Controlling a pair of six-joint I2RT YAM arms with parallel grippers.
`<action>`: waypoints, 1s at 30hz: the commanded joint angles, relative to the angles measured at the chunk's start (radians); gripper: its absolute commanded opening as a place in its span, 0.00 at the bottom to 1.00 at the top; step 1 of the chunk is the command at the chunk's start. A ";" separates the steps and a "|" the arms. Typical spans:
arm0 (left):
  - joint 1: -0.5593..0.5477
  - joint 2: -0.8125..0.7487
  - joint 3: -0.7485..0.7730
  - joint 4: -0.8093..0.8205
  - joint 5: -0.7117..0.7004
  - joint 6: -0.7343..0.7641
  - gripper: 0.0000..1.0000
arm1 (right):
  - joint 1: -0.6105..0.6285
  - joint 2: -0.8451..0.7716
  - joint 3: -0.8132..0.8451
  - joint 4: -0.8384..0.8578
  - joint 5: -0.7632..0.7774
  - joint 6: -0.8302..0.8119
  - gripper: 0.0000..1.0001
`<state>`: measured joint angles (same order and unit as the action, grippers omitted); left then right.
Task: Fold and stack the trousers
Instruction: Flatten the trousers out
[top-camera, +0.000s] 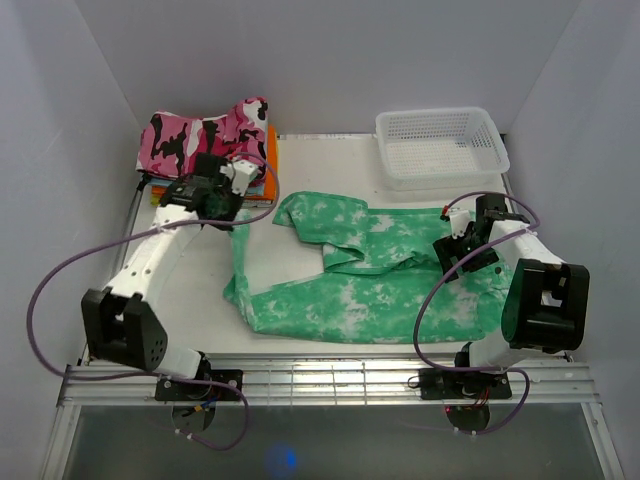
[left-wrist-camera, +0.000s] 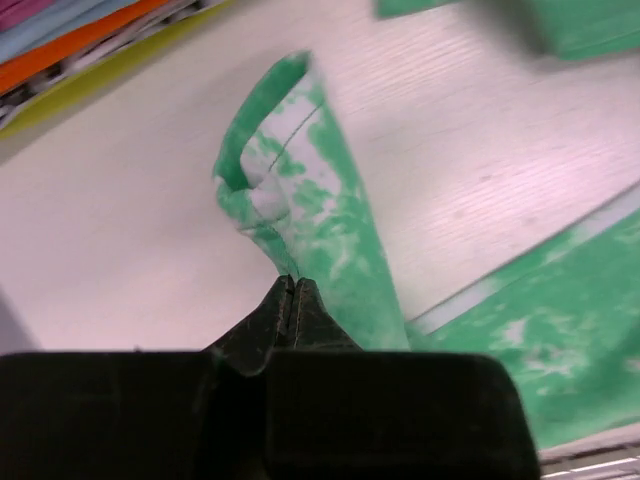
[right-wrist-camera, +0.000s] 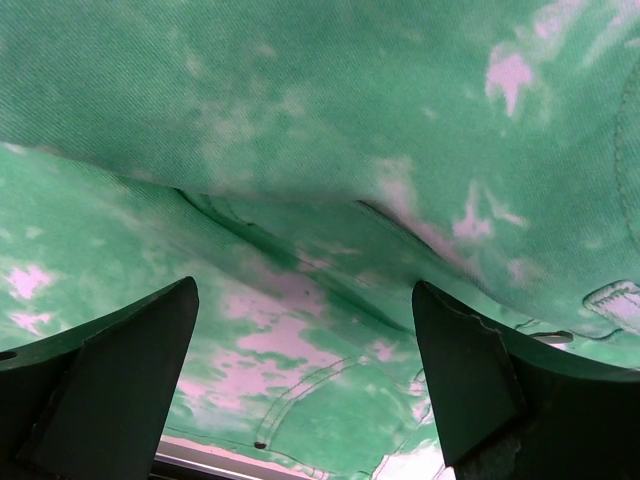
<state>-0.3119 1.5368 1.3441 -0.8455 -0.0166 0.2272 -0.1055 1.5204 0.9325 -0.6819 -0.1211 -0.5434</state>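
L gripper (left-wrist-camera: 293, 287) clamped, R gripper (right-wrist-camera: 305, 300) spread wide

My left arm (top-camera: 150, 262) is white shell links between chunky black joint housings, and my right arm (top-camera: 545, 300) is built the same. A purple cable (top-camera: 30, 308) runs off the left one, a second purple cable (top-camera: 416, 325) off the right. Each stands on a black base plate (top-camera: 200, 385). In the wrist views my left fingers (left-wrist-camera: 318, 318) are matte black wedges tapering to thin tips; my right fingers (right-wrist-camera: 130, 370) are dark, flat-faced blades.
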 joint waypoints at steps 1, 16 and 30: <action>0.108 -0.171 -0.120 -0.119 0.004 0.144 0.00 | -0.005 -0.016 -0.014 0.012 0.026 -0.027 0.92; 0.543 -0.420 -0.631 -0.099 -0.206 0.466 0.00 | -0.007 -0.062 -0.011 -0.016 0.069 -0.072 0.92; 0.787 -0.302 -0.473 -0.056 -0.017 0.699 0.51 | -0.007 -0.081 -0.003 -0.041 0.065 -0.089 0.92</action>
<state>0.4526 1.2282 0.7216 -0.8722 -0.2035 0.8845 -0.1055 1.4780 0.9310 -0.6914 -0.0437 -0.6174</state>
